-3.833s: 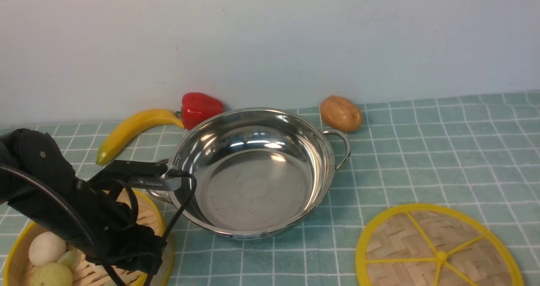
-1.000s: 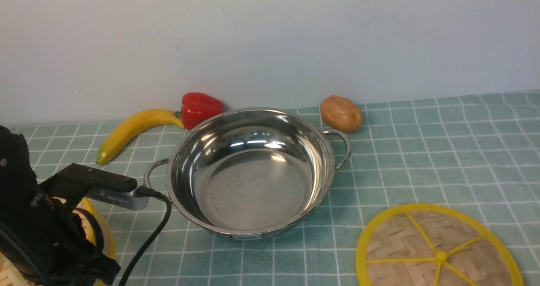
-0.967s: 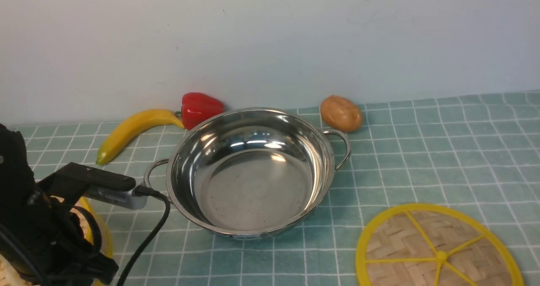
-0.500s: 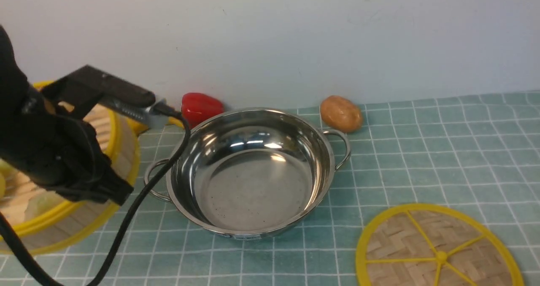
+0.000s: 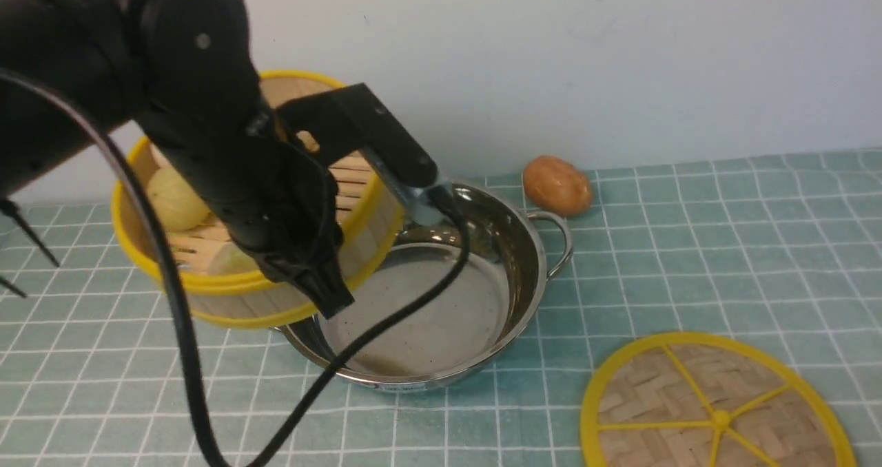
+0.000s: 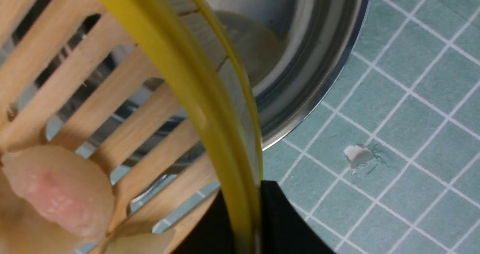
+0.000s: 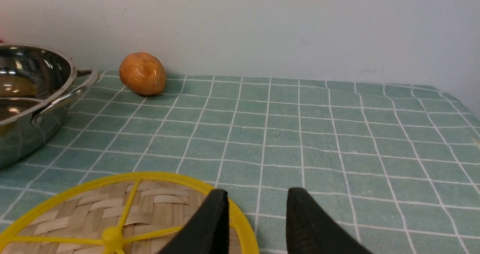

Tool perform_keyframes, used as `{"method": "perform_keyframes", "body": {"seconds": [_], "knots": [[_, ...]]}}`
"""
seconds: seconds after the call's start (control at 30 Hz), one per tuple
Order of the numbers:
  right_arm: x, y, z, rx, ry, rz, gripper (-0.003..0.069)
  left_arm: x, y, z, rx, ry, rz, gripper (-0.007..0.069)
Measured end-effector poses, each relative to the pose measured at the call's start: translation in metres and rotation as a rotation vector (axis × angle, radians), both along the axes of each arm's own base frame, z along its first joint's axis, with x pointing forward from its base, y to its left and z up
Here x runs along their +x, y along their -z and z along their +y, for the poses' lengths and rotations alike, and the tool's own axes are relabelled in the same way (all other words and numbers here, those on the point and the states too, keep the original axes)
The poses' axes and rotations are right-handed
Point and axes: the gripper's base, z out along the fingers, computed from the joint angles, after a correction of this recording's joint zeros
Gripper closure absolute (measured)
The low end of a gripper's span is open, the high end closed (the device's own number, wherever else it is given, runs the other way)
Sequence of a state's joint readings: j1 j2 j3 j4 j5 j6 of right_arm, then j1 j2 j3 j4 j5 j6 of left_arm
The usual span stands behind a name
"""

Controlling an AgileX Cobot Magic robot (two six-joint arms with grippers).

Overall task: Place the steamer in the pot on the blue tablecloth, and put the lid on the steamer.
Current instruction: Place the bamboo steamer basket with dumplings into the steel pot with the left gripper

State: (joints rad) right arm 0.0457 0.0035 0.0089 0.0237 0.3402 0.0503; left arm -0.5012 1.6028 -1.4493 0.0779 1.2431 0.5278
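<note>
The left jaws grip the yellow rim of the steamer (image 5: 220,303), holding it tilted in the air over the left edge of the pot (image 5: 513,246) on the blue tablecloth (image 5: 689,246). The writing on the pot's label (image 5: 403,387) is too small to read. The right jaws stand slightly parted and empty by the flat-lying lid (image 5: 716,412).

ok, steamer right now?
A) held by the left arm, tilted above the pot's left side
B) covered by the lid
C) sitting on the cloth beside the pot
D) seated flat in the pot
A: the left gripper pinches the rim of the steamer, which hangs tilted over the pot; the lid lies apart on the cloth.
</note>
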Motion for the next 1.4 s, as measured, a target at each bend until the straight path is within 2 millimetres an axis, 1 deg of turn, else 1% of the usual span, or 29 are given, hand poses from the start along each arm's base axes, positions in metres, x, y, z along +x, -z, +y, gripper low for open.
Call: {"method": "perform_keyframes", "body": {"seconds": [0.1,0.13,0.2,0.23,0.27,0.33,0.43,0.5,0.6,0.93,1.13,1.3,1.4], "knots": [[0.0,0.0,0.0,0.0,0.0,0.0,0.0417,0.002,0.007,-0.012,0.014,0.084,0.015,0.0585],[0.0,0.0,0.0,0.0,0.0,0.0,0.0417,0.003,0.014,-0.02,0.013,0.131,0.024,0.0585],[0.0,0.0,0.0,0.0,0.0,0.0,0.0417,0.005,0.021,-0.027,0.011,0.169,0.033,0.0585],[0.0,0.0,0.0,0.0,0.0,0.0,0.0417,0.009,0.029,-0.035,0.004,0.204,0.034,0.0585],[0.0,0.0,0.0,0.0,0.0,0.0,0.0417,0.009,0.031,-0.036,0.004,0.207,0.037,0.0585],[0.0,0.0,0.0,0.0,0.0,0.0,0.0417,0.017,0.044,-0.044,-0.004,0.228,0.031,0.0585],[0.0,0.0,0.0,0.0,0.0,0.0,0.0417,0.026,0.057,-0.049,0.006,0.247,0.02,0.0585],[0.0,0.0,0.0,0.0,0.0,0.0,0.0417,0.028,0.061,-0.05,0.012,0.254,0.023,0.0585],[0.0,0.0,0.0,0.002,0.0,0.0,0.0417,0.034,0.076,-0.053,0.029,0.274,0.038,0.0585],[0.0,0.0,0.0,0.002,0.0,0.0,0.0417,0.043,0.109,-0.059,0.058,0.283,0.1,0.0585],[0.0,0.0,0.0,0.001,0.0,0.0,0.0417,0.047,0.121,-0.064,0.034,0.274,0.105,0.0585],[0.0,0.0,0.0,0.001,0.0,0.0,0.0417,0.048,0.121,-0.065,0.017,0.255,0.094,0.0575],[0.0,0.0,0.0,0.001,0.0,0.0,0.0417,0.049,0.121,-0.066,0.008,0.229,0.09,0.0507]]}}
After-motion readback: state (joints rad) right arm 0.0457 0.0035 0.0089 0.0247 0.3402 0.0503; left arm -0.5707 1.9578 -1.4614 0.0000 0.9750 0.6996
